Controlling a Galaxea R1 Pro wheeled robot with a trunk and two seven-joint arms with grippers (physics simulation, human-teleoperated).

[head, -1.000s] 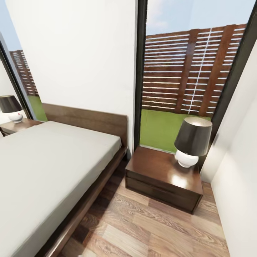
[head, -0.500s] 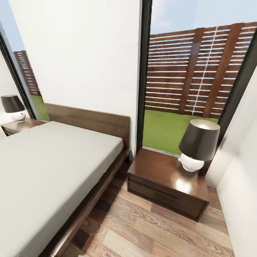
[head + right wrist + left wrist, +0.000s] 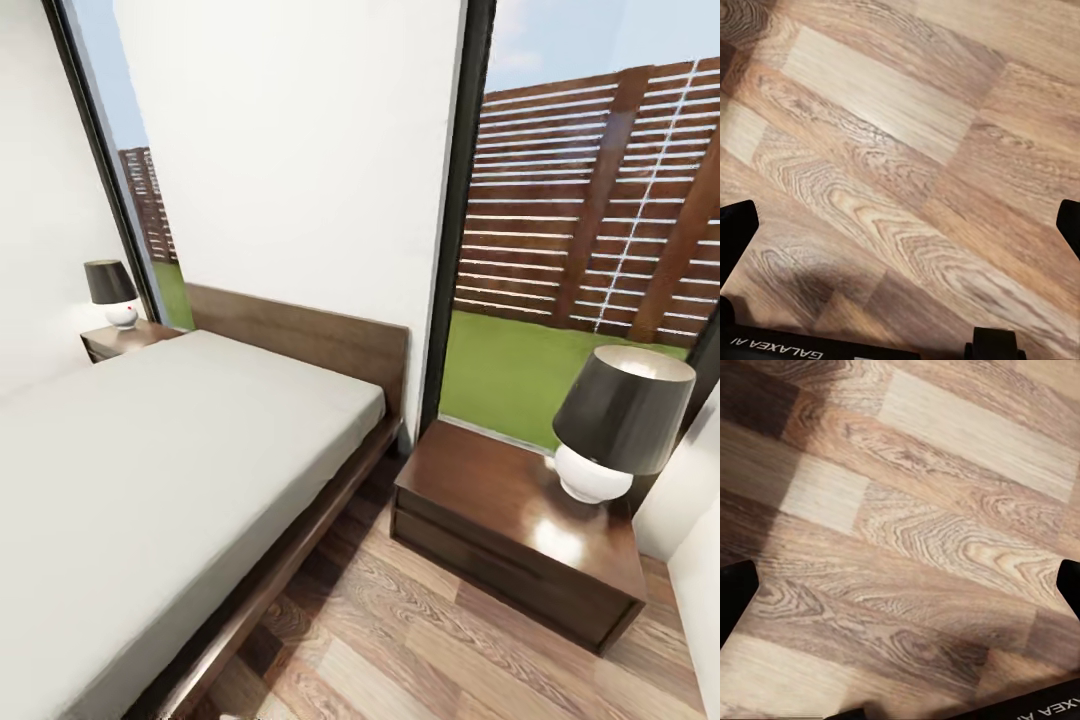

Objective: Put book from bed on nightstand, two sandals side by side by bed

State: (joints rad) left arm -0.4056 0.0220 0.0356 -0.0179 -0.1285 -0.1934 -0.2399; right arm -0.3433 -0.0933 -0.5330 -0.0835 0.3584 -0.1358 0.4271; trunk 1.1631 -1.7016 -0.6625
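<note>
The bed (image 3: 150, 470) runs along the left of the head view, with a bare pale mattress, a dark wooden frame and a headboard against the white wall. One nightstand (image 3: 490, 495) stands right of the headboard, in front of a tall window. A second nightstand (image 3: 118, 342) stands at the bed's far side. The book and the two sandals are out of view. My left gripper (image 3: 901, 585) hangs open over the plank floor with nothing between its fingers. My right gripper (image 3: 901, 225) is also open above bare planks.
A black-shaded lamp (image 3: 622, 420) takes up the right end of the near nightstand, and a smaller lamp (image 3: 112, 292) sits on the far one. A strip of wood floor (image 3: 420, 650) lies between bed and near nightstand. A white wall (image 3: 700, 540) closes the right side.
The whole head view has shifted: the camera has turned left and come closer, so the bed and near nightstand sit further right and the far nightstand shows in full.
</note>
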